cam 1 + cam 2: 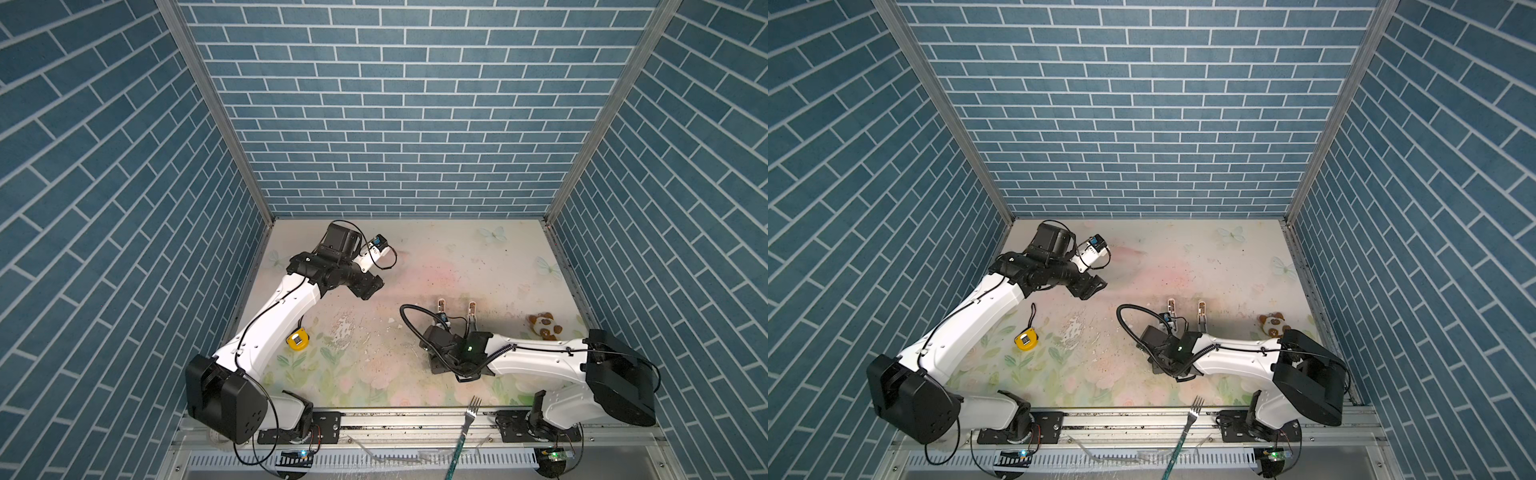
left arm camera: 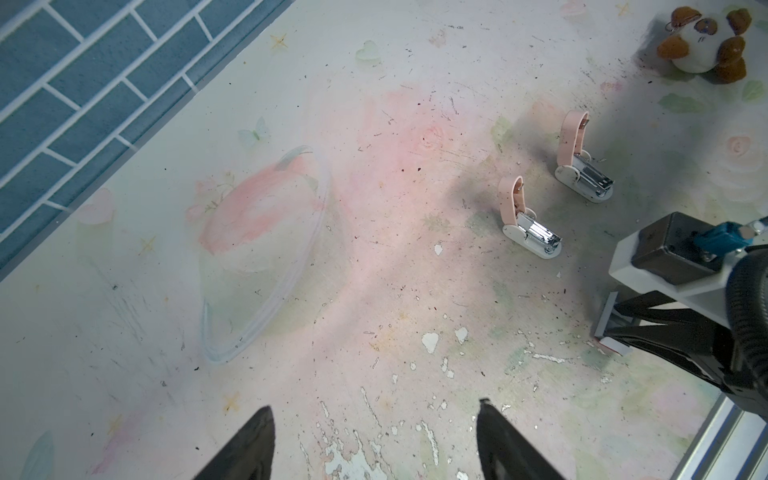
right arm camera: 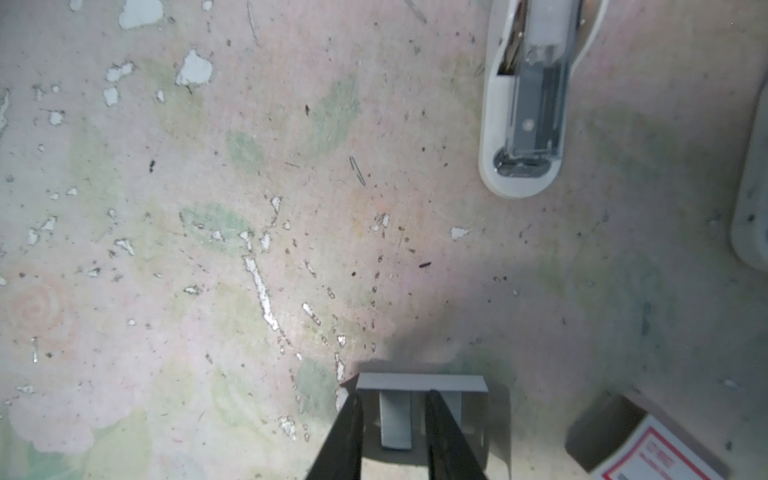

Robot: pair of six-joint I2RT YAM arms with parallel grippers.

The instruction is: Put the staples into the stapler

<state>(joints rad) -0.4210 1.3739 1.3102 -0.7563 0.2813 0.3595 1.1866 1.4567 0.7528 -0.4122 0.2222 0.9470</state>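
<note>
Two small staplers stand open on the table, pink lids upright and metal channels bared, in both top views (image 1: pixel 441 307) (image 1: pixel 1171 305). The second stapler (image 1: pixel 472 308) is just right of the first. My right gripper (image 3: pixel 395 392) hangs over the pale staples tray (image 3: pixel 419 382), in front of the nearer stapler (image 3: pixel 523 104). Its fingers straddle a grey strip of staples (image 3: pixel 395 419), with a small gap on each side. The white-and-red box (image 3: pixel 665 453) lies beside the tray. My left gripper (image 2: pixel 374 405) is open and empty, raised over the far left (image 1: pixel 368 289).
A yellow tape measure (image 1: pixel 298 340) lies near the left arm. A panda plush (image 1: pixel 544 326) sits at the right. A fork (image 1: pixel 469 419) rests on the front rail. A clear plastic bowl (image 2: pixel 266 253) lies under the left gripper's view. Blue brick walls enclose three sides.
</note>
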